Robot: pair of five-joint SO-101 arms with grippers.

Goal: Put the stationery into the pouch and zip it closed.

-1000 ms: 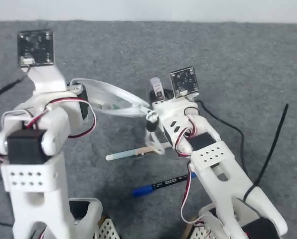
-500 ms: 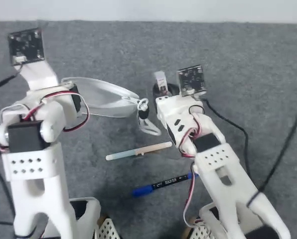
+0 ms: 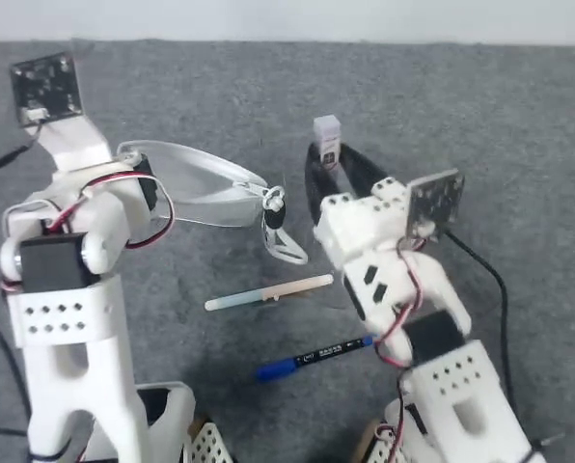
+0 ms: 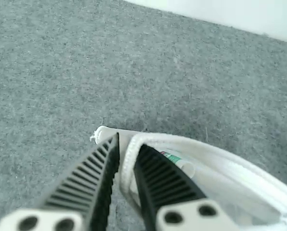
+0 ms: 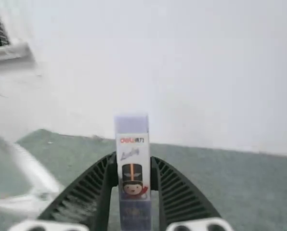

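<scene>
Pinching the rim of the clear pouch (image 4: 215, 161), the left tool (image 4: 128, 144) is seen clenched over the grey bench (image 3: 519, 116), while an upright eraser (image 5: 132, 139) is clamped in the right tool (image 5: 133, 159).

Left gripper (image 4: 126, 144) is clamped on the pouch (image 4: 230, 166) rim. Right gripper (image 5: 133, 166), wrist tilted upward, pinches an eraser (image 5: 132, 137) upright between its jaws.

The table (image 3: 500, 106) is covered in mottled grey felt. The pouch (image 3: 205, 188) is clear plastic edged in white. The eraser (image 5: 132, 163) is sleeved in white, printed with a red and black figure, and tipped in pale lilac. The ribbed left fingers (image 4: 97, 178) and right fingers (image 5: 179, 192) are black. A pen (image 3: 268, 291) is shaded from pale green to cream; at its 6 o'clock a black marker (image 3: 312, 358) is capped in blue.
</scene>
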